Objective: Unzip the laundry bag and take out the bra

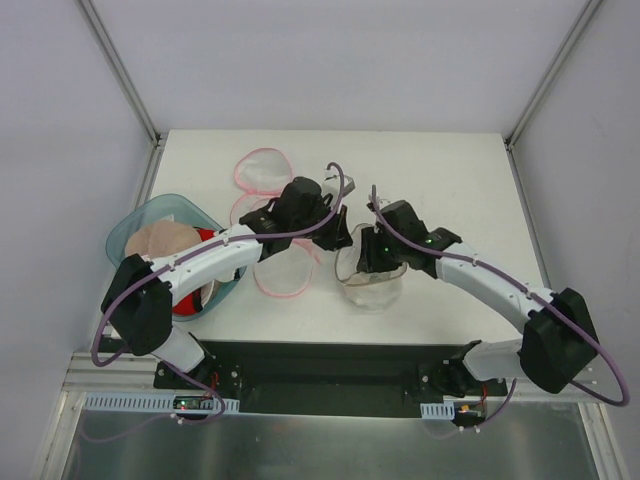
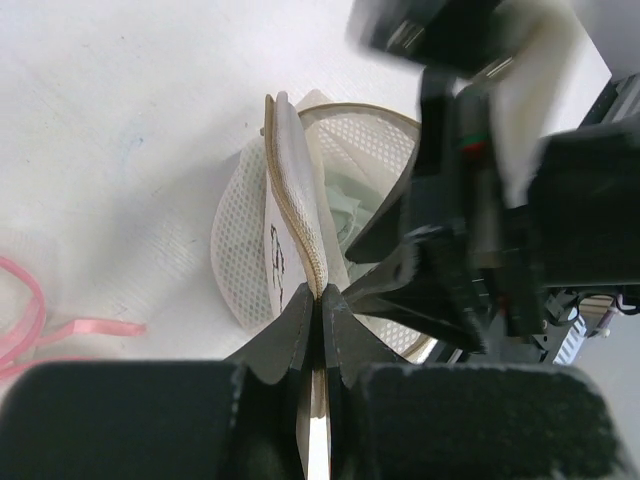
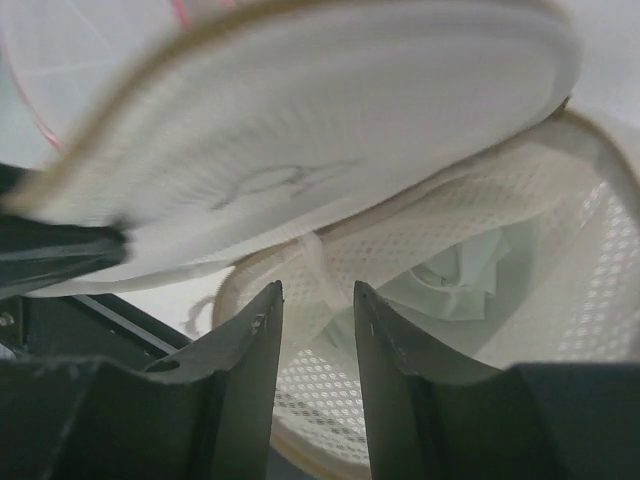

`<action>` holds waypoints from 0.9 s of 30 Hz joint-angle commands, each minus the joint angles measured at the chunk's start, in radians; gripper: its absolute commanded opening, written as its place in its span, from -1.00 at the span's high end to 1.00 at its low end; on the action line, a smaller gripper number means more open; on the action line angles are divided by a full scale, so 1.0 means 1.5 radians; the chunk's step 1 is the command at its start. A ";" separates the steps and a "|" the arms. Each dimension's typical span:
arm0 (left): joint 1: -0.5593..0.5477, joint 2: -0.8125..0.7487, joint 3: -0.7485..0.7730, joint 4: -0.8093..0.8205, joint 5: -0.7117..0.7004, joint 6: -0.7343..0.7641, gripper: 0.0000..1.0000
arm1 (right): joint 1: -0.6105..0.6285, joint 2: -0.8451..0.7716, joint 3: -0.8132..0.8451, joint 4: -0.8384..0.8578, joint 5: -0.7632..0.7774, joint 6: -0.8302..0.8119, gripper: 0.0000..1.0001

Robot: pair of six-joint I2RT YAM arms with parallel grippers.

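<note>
White table point(image 1: 450, 170): your cream mesh laundry bag point(image 1: 372, 285) gapes open just right of the pink-rimmed pouch point(image 1: 283, 275).
Your left gripper point(image 2: 318, 300) pinches its lifted tan-trimmed flap; your right gripper point(image 3: 317, 300) hangs parted at its mouth, pale-green bra point(image 3: 455, 275) inside.

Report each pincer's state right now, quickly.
Left pincer: closed on the raised flap of the round cream mesh laundry bag, at its tan zip trim.
Right pincer: open at the bag's mouth, gripping nothing.

cream laundry bag point(image 2: 245, 250) unzipped — pale bra point(image 3: 460, 275) inside.
</note>
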 commanded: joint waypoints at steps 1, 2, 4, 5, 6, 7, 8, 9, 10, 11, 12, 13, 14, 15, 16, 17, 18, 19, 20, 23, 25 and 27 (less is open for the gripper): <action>-0.006 -0.034 0.029 0.003 -0.020 -0.012 1.00 | 0.007 0.023 -0.042 -0.016 -0.003 0.033 0.25; -0.007 -0.034 0.029 0.002 -0.019 -0.012 1.00 | 0.007 0.023 -0.054 -0.025 0.026 0.033 0.26; -0.007 -0.034 0.027 0.003 -0.017 -0.012 1.00 | 0.007 0.024 -0.058 -0.058 0.058 0.030 0.21; -0.007 -0.034 0.026 0.004 -0.016 -0.012 1.00 | 0.008 0.025 -0.057 -0.067 0.095 0.026 0.18; -0.007 -0.034 0.025 0.004 -0.016 -0.011 1.00 | 0.007 0.027 -0.055 -0.087 0.109 0.025 0.16; -0.007 -0.033 0.025 0.004 -0.017 -0.009 1.00 | 0.008 0.028 -0.054 -0.094 0.122 0.023 0.12; -0.006 -0.034 0.024 0.003 -0.018 -0.009 1.00 | 0.007 0.029 -0.052 -0.100 0.139 0.019 0.10; -0.007 -0.034 0.024 0.005 -0.022 -0.007 1.00 | 0.007 0.032 -0.051 -0.112 0.145 0.019 0.09; -0.006 -0.037 0.021 0.004 -0.025 -0.006 1.00 | 0.008 0.035 -0.050 -0.115 0.149 0.017 -0.01; -0.006 -0.037 0.020 0.004 -0.025 -0.003 1.00 | 0.009 0.039 -0.050 -0.117 0.151 0.011 -0.08; -0.006 -0.038 0.020 0.003 -0.029 -0.002 1.00 | 0.008 0.044 -0.049 -0.120 0.152 0.010 -0.15; -0.006 -0.041 0.017 0.004 -0.031 0.001 1.00 | 0.008 0.058 -0.051 -0.122 0.156 0.010 -0.18; -0.006 -0.042 0.016 0.003 -0.033 0.002 1.00 | 0.008 0.066 -0.052 -0.122 0.163 0.008 -0.18; -0.007 -0.042 0.015 0.003 -0.036 0.003 1.00 | 0.008 0.074 -0.054 -0.122 0.168 0.007 -0.18; -0.006 -0.044 0.013 0.003 -0.039 0.005 1.00 | 0.008 0.088 -0.057 -0.121 0.172 0.006 -0.18; -0.006 -0.044 0.012 0.002 -0.038 0.008 1.00 | 0.008 0.092 -0.062 -0.114 0.168 0.005 -0.18; -0.006 -0.044 0.011 0.003 -0.038 0.007 1.00 | 0.008 0.095 -0.066 -0.092 0.164 0.001 -0.18; -0.005 -0.042 0.011 0.003 -0.035 0.007 1.00 | 0.008 0.108 -0.076 -0.078 0.156 -0.001 -0.18; -0.007 -0.041 0.011 0.004 -0.032 0.008 1.00 | 0.009 0.115 -0.078 -0.065 0.137 -0.002 -0.19; -0.006 -0.033 0.011 0.004 -0.029 0.004 1.00 | 0.017 0.159 -0.072 -0.029 0.119 0.000 -0.20; -0.006 -0.028 0.011 0.003 -0.029 0.004 1.00 | 0.020 0.168 -0.069 -0.008 0.117 0.003 0.15; -0.007 -0.026 0.010 0.003 -0.035 0.003 1.00 | 0.020 0.154 -0.063 -0.008 0.128 0.006 0.59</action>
